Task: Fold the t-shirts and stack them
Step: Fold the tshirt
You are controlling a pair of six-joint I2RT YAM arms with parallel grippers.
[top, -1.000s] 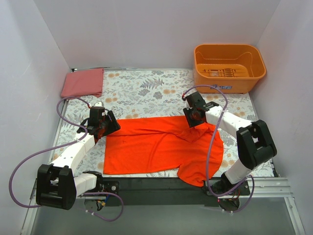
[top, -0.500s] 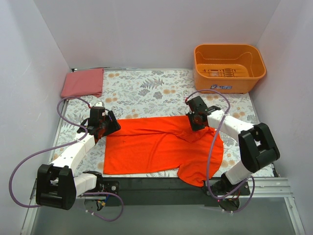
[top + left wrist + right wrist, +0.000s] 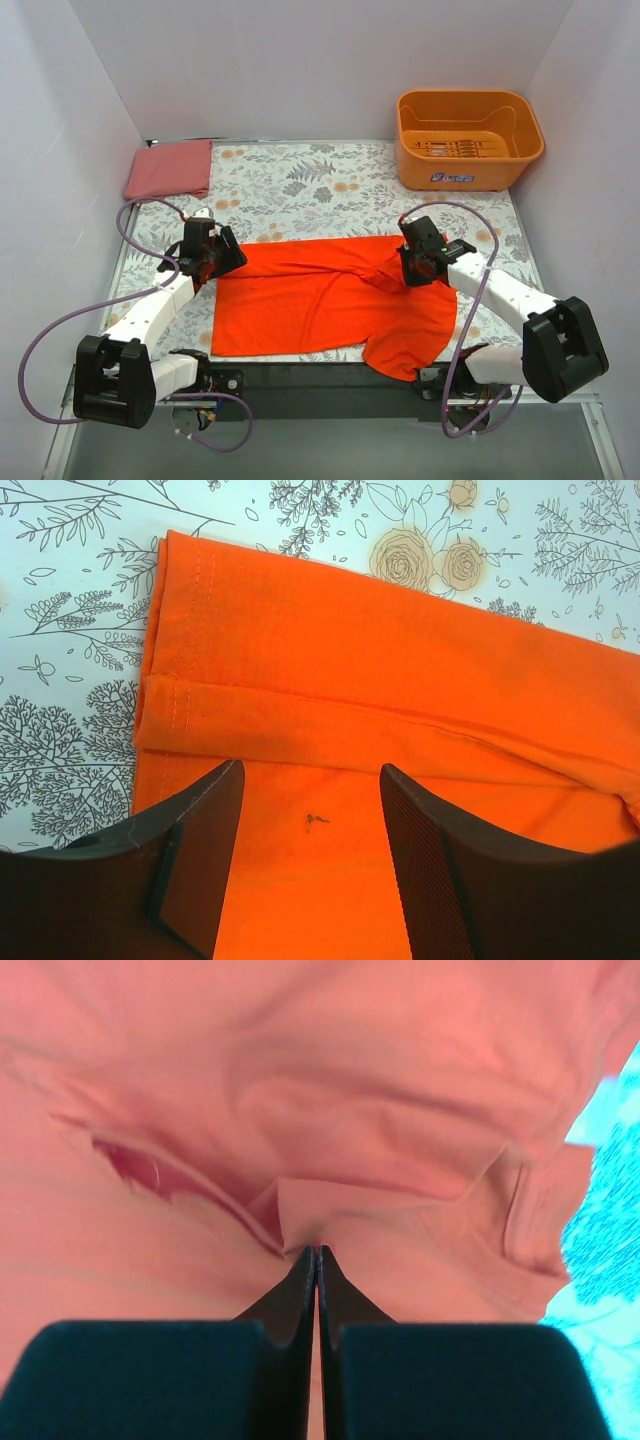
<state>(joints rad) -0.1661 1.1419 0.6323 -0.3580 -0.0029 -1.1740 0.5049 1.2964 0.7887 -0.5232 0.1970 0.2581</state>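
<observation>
The vivid orange-red t-shirt (image 3: 320, 300) lies spread across the near half of the table, its far edge folded over into a band. My left gripper (image 3: 222, 262) is open, its jaws astride the shirt's left part just near of the folded band (image 3: 300, 735). My right gripper (image 3: 412, 272) is shut on a pinch of the shirt's cloth (image 3: 318, 1222) at the right part of the folded band, and the cloth bunches into creases around the closed jaws. The duller pinkish-red t-shirt (image 3: 170, 168) lies folded as a rectangle at the far left corner.
A rigid orange plastic tub (image 3: 468, 138) stands at the far right corner. The table has a floral-print cover (image 3: 300, 190). White walls close in the left, far and right sides. A black rail runs along the near edge under the shirt's hem.
My right gripper has moved right and toward the near edge, drawing the edge of the shirt's folded band with it. The left gripper has not moved.
</observation>
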